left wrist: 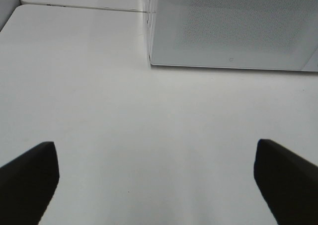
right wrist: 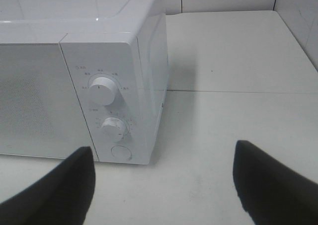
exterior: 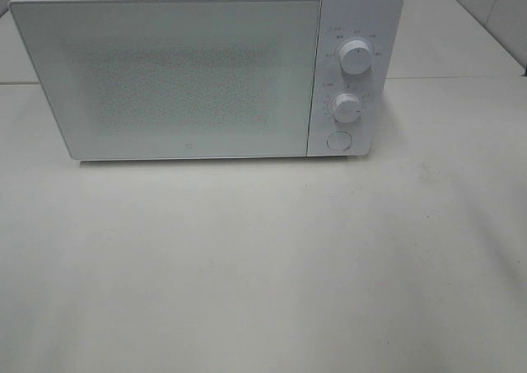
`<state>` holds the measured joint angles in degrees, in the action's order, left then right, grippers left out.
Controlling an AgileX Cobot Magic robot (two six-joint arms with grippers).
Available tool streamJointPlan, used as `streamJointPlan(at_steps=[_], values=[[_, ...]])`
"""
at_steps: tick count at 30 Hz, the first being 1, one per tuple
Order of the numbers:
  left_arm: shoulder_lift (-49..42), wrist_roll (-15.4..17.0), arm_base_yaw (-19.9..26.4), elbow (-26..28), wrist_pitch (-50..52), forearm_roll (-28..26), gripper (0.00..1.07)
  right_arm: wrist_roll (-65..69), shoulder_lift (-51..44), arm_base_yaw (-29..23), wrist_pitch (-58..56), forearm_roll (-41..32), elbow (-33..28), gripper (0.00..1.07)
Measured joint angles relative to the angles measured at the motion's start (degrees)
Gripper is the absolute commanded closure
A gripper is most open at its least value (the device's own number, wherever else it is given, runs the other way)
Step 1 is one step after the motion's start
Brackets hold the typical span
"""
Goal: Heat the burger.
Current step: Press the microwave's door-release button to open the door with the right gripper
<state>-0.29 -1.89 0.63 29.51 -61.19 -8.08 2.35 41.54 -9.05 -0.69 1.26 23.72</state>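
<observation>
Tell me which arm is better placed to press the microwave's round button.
Likely right: the right gripper, open, faces the button, while the left gripper faces the far end of the door.

left gripper (left wrist: 155, 153) has its jaws spread wide and empty; right gripper (right wrist: 164, 153) jaws likewise parted, empty.

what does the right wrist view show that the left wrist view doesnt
Only the right wrist view: the microwave's control panel with its upper knob, lower knob and round button, the side wall next to that panel, and the open, empty right gripper.
Only the left wrist view: the door corner away from the knobs, the table seam beyond it, and the open, empty left gripper.
Both: the closed speckled door and the white table in front of it.
</observation>
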Motion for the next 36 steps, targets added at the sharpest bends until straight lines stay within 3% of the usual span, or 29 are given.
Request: streamJointPlan(at_steps=[9,11,15,17,20,26,28,31,33,35,36], values=[[0.0,0.0,0.0,0.0,0.0,0.0,0.07,0.0,8.6,0.0,9.7,2.3,-0.3,0.31],[0.0,0.0,0.0,0.0,0.0,0.0,0.07,-0.1,13.6,0.0,19.2,2.5,-2.4,0.31],[0.0,0.0,0.0,0.0,0.0,0.0,0.07,-0.1,16.6,0.0,25.4,2.5,-3.9,0.31],[0.0,0.0,0.0,0.0,0.0,0.0,0.07,-0.3,22.4,0.0,37.5,2.3,-7.0,0.31],[0.0,0.0,0.0,0.0,0.0,0.0,0.07,-0.5,24.0,0.0,40.4,2.2,-7.8,0.31],[0.0,0.0,0.0,0.0,0.0,0.0,0.07,-5.2,34.5,-0.3,53.2,-5.4,-11.4,0.31],[0.0,0.0,0.0,0.0,0.0,0.0,0.07,-6.9,38.6,-3.2,58.6,-10.8,-12.3,0.31],[0.0,0.0,0.0,0.0,0.0,0.0,0.07,-7.5,39.9,-4.3,60.0,-12.5,-12.4,0.31],[0.0,0.0,0.0,0.0,0.0,0.0,0.07,-9.3,44.6,-11.1,65.1,-19.5,-12.5,0.31],[0.0,0.0,0.0,0.0,0.0,0.0,0.07,-9.6,45.6,-12.6,66.3,-21.0,-12.5,0.32],[0.0,0.0,0.0,0.0,0.0,0.0,0.07,-9.6,47.8,-16.7,67.9,-24.2,-12.5,0.32]])
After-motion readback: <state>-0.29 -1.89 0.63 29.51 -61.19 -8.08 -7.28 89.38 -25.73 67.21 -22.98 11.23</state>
